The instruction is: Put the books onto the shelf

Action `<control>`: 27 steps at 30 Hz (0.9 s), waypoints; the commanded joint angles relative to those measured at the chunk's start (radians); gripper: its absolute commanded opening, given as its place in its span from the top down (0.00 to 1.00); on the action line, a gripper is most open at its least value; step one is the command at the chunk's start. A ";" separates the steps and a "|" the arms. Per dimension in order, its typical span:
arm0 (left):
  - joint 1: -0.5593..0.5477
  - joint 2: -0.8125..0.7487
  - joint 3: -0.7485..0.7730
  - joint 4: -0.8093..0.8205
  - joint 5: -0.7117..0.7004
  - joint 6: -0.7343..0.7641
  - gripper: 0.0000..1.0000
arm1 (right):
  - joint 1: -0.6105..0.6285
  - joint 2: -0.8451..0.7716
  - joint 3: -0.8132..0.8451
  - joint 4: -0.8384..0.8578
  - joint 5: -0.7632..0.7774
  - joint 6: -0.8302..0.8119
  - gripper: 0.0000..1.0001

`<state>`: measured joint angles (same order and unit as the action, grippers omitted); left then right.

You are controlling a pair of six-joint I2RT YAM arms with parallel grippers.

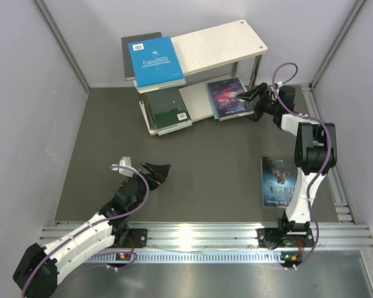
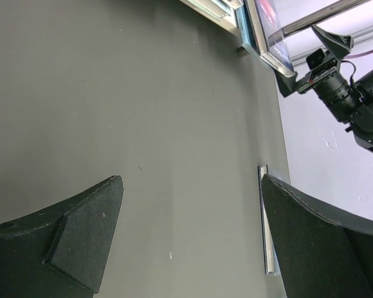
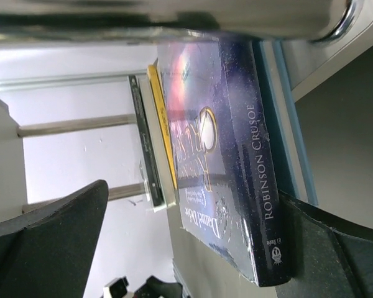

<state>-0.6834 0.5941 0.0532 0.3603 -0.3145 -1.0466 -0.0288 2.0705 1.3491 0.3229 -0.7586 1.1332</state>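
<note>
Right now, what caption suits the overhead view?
Open right gripper at starry book on shelf's lower board; second book lies on table.

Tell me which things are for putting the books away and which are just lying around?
For the job:
- shelf
- bright blue book over a grey book, top board
- dark green book and Robinson Crusoe, lower board
- dark teal-blue book, not yet shelved

Just there:
- aluminium rails
- dark table top
- grey walls

Shelf point(image 1: 217, 40) boards: pale wood grain, matt; posts point(image 1: 259, 69) shiny chrome-like metal. Starry book point(image 3: 236, 143) cover: glossy paper, spine edges scuffed. Table top point(image 1: 193, 155) dark, matt, smooth. Front rails point(image 1: 205, 234) brushed aluminium.
</note>
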 commanded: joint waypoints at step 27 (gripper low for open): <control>0.001 0.013 -0.101 0.075 0.009 0.011 0.03 | 0.004 -0.046 -0.035 -0.122 -0.061 -0.104 0.39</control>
<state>-0.6834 0.6006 0.0532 0.3672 -0.3069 -1.0451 -0.0269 2.0159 1.2457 0.1318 -0.8139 1.0142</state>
